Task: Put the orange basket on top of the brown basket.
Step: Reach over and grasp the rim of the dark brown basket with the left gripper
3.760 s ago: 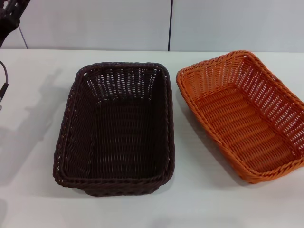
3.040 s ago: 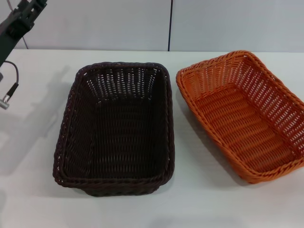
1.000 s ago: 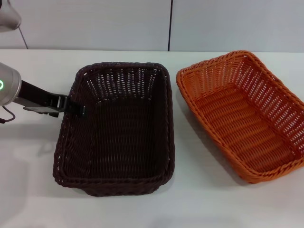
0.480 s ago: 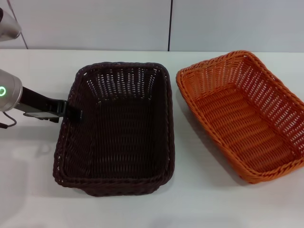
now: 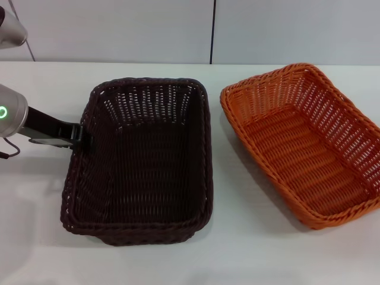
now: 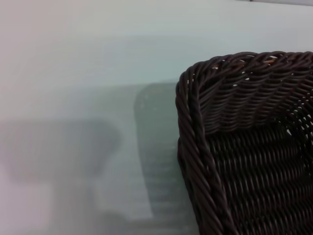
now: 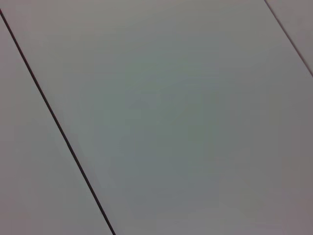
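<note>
While the left gripper (image 5: 83, 138) holds the left rim of the dark brown rectangular woven basket (image 5: 142, 160), I cannot tell how tightly its fingers close. I should pull slowly and keep it flat. The bright orange rectangular woven basket (image 5: 306, 145) lies well to its right, long axis slanting near-right.

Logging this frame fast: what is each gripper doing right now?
Left gripper: at the left rim of the dark brown woven wicker basket; grip cannot be told.
Right gripper: not in view.
</note>
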Tool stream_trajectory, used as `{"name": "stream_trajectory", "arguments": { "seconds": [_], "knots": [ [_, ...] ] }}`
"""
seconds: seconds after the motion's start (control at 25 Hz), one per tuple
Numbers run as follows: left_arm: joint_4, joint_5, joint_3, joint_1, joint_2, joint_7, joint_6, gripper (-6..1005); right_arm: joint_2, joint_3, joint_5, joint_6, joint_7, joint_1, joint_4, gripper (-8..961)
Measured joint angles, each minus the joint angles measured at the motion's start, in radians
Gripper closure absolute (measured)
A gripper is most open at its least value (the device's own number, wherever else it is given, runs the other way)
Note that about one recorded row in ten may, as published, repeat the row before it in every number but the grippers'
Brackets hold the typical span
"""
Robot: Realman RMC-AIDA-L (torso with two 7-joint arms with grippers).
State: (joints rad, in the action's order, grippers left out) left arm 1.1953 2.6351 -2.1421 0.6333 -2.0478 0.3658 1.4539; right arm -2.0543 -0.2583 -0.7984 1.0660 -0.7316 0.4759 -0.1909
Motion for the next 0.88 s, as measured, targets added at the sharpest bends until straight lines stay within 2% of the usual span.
{"name": "stream_trajectory", "arguments": {
  "seconds": [0.08,0.4,0.88],
  "knots": [
    [0.000,0.000,0.000,0.000,0.000,0.000,0.002,609,0.000,0.000,0.000,-0.001,0.000,0.000,0.000,210],
    [0.022,-0.006,0.001,-0.005,-0.001,0.004,0.013,780,0.000,-0.001,-0.003,-0.020,0.000,0.000,0.001,210],
    [0.120,-0.044,-0.019,-0.008,0.002,0.059,0.081,793,0.000,-0.001,0.001,-0.039,0.001,-0.001,0.001,210]
  ]
}}
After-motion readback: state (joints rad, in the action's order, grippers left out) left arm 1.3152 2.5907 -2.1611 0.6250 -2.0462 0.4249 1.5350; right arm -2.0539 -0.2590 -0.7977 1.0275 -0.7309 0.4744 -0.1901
